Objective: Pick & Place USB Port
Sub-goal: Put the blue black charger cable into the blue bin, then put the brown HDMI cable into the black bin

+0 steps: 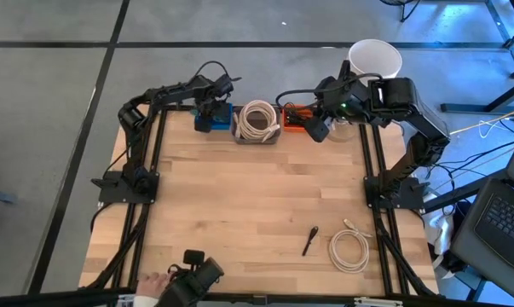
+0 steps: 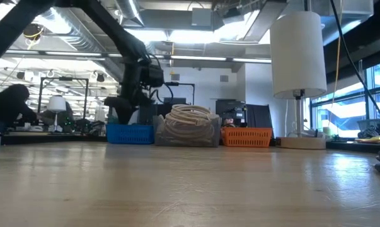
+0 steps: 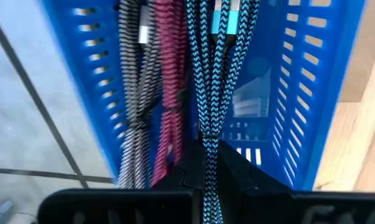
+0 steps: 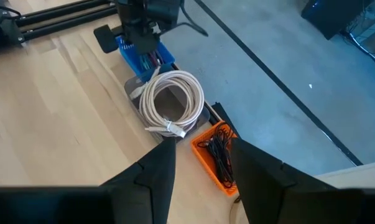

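The left claw sits over the blue basket, pinching the blue cable. The right claw is partly open above the orange basket.

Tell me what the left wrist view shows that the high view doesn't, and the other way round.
Only the left wrist view shows the braided cables in the blue basket: a blue-black one pinched in the left claw, with pink and grey ones beside it. Only the high view shows the white cable coil, the orange basket under the open right claw, and a loose white cable and black item on the table. Both show the blue basket.
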Motion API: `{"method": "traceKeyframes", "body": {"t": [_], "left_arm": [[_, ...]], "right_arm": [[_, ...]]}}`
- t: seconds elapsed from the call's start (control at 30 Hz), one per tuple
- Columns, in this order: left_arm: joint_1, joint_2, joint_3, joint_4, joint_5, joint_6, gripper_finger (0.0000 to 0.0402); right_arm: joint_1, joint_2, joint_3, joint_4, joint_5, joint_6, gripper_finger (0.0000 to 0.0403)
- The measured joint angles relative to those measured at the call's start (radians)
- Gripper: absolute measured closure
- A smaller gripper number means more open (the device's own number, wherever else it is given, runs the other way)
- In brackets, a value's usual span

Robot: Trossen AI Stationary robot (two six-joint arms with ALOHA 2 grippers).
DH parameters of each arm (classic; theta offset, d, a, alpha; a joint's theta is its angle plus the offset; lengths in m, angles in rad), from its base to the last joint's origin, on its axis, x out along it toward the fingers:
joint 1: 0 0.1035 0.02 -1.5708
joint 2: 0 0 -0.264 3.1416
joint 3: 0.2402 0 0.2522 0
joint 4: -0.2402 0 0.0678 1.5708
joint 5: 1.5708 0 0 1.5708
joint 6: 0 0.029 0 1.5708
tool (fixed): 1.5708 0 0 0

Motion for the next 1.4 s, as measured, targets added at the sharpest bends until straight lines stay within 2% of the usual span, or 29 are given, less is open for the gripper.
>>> {"method": "traceKeyframes", "body": {"t": [0.2,0.47,0.63,0.77,0.83,0.87,0.93,1.0,1.03,1.07,1.13,1.23,1.4], "left_arm": [[0.0,0.031,0.0,0.001,-0.008,-0.022,0.0383],[0.0,0.011,0.0,-0.008,-0.002,-0.068,0.0301],[-0.014,-0.068,0.0,-0.052,-0.042,-0.074,0.0272],[-0.03,-0.193,0.0,-0.128,-0.047,-0.163,0.0265],[-0.038,-0.278,0.0,-0.184,0.04,-0.283,0.0265],[-0.039,-0.323,0.0,-0.208,0.129,-0.358,0.0266],[-0.039,-0.418,-0.006,-0.217,0.374,-0.526,0.0269],[-0.045,-0.526,-0.042,-0.178,0.612,-0.668,0.0274],[-0.058,-0.581,-0.067,-0.143,0.692,-0.719,0.0276],[-0.083,-0.637,-0.097,-0.093,0.726,-0.765,0.028],[-0.147,-0.746,-0.172,0.01,0.707,-0.84,0.0287],[-0.258,-0.892,-0.305,0.187,0.657,-0.964,0.0297],[-0.417,-1.067,-0.56,0.606,0.612,-1.189,0.0307]], "right_arm": [[0.0,0.0,0.0,0.0,0.0,0.0,0.0248],[0.0,0.0,0.0,0.0,0.0,-0.003,0.0248],[0.0,0.0,0.0,0.0,0.0,-0.008,0.0248],[0.0,0.0,0.0,0.0,0.0,-0.027,0.0248],[0.0,0.0,0.0,0.0,0.0,-0.026,0.0248],[0.0,0.0,0.0,0.0,0.0,-0.025,0.0248],[0.0,0.0,0.0,0.0,0.0,-0.025,0.0248],[0.0,0.0,0.0,0.0,-0.001,-0.02,0.0248],[0.0,0.0,0.0,0.0,0.0,-0.007,0.0248],[0.0,-0.001,-0.005,0.001,-0.001,0.006,0.0248],[0.0,-0.002,-0.031,0.0,-0.025,0.04,0.0248],[0.003,-0.002,-0.107,0.0,-0.131,0.1,0.0248],[0.047,-0.003,-0.385,0.0,-0.304,0.192,0.0248]]}}
